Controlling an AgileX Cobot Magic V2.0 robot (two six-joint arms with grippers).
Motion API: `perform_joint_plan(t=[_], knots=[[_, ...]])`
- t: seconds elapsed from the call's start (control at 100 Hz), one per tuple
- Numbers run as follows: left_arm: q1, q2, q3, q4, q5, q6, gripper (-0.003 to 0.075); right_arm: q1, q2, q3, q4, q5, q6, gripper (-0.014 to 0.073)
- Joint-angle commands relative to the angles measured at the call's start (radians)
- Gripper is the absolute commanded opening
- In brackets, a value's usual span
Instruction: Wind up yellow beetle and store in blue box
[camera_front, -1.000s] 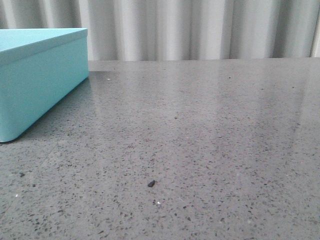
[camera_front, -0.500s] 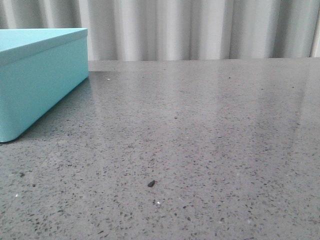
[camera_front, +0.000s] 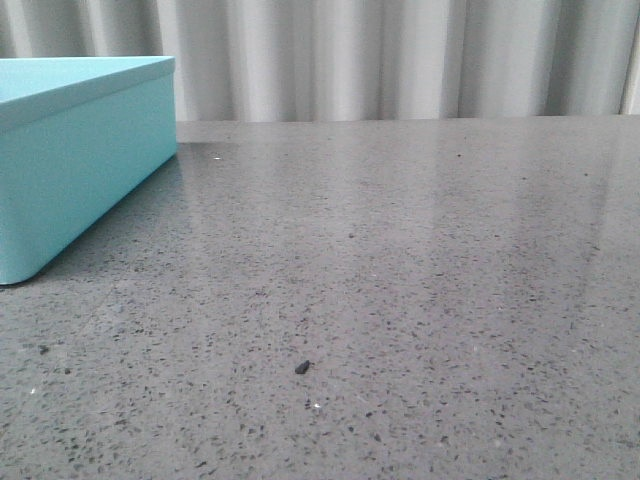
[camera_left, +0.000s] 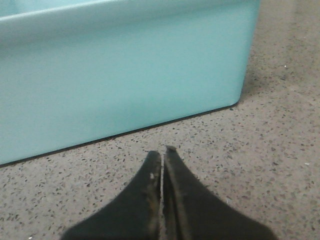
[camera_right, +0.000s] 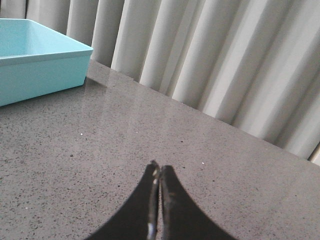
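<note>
The blue box (camera_front: 80, 150) stands at the far left of the grey speckled table (camera_front: 400, 260) in the front view. It fills much of the left wrist view (camera_left: 120, 75), just beyond my left gripper (camera_left: 162, 152), which is shut and empty low over the table. My right gripper (camera_right: 159, 167) is shut and empty above bare table; the box shows far off in the right wrist view (camera_right: 35, 55). The yellow beetle is not in any view. Neither gripper shows in the front view.
A pale pleated curtain (camera_front: 400, 55) hangs behind the table's far edge. A small dark speck (camera_front: 302, 367) lies on the table near the front.
</note>
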Motion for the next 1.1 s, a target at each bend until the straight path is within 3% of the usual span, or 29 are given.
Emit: perform_joint_plan(t=[0.0, 0.15, 0.39, 0.72, 1.09], knots=[[-0.009, 0.009, 0.024, -0.012, -0.072, -0.005, -0.0021, -0.002, 0.017, -0.002, -0.005, -0.087, -0.006, -0.0041], [-0.009, 0.009, 0.024, -0.012, -0.072, -0.005, -0.0021, -0.011, 0.014, 0.096, -0.005, -0.174, -0.006, -0.0041], [-0.009, 0.009, 0.024, -0.012, -0.072, -0.005, -0.0021, -0.076, 0.014, 0.326, 0.019, -0.439, -0.006, -0.0041], [-0.009, 0.009, 0.024, -0.012, -0.072, -0.005, -0.0021, -0.088, 0.014, 0.446, 0.028, -0.467, -0.006, -0.0041], [-0.009, 0.009, 0.024, -0.012, -0.072, -0.005, -0.0021, -0.222, -0.014, 0.511, 0.081, -0.553, 0.001, -0.0041]])
